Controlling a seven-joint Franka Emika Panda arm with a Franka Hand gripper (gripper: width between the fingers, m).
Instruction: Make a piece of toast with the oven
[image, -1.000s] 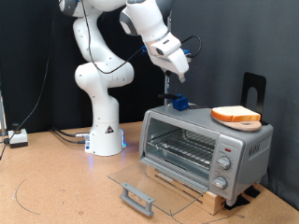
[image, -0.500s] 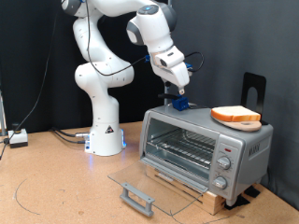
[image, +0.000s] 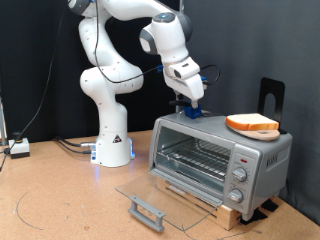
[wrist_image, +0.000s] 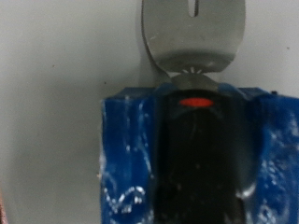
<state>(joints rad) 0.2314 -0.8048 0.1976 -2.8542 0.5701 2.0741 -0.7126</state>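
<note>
Gripper (image: 192, 108) hangs just above the oven (image: 220, 152) roof, at its corner toward the exterior view's left, fingers reaching down to a blue block. Close under the fingers, the wrist view shows what may be a metal tool (wrist_image: 192, 35) lying on grey, though it's blurry. Whether the fingers are spread or closed, I cannot tell. The toast (image: 252, 124), pale face, orange-brown crust, lies flat on a round wooden board on the roof, well off from the fingers. Glass door (image: 150, 200) dropped open, rack (image: 197, 158) bare.
</note>
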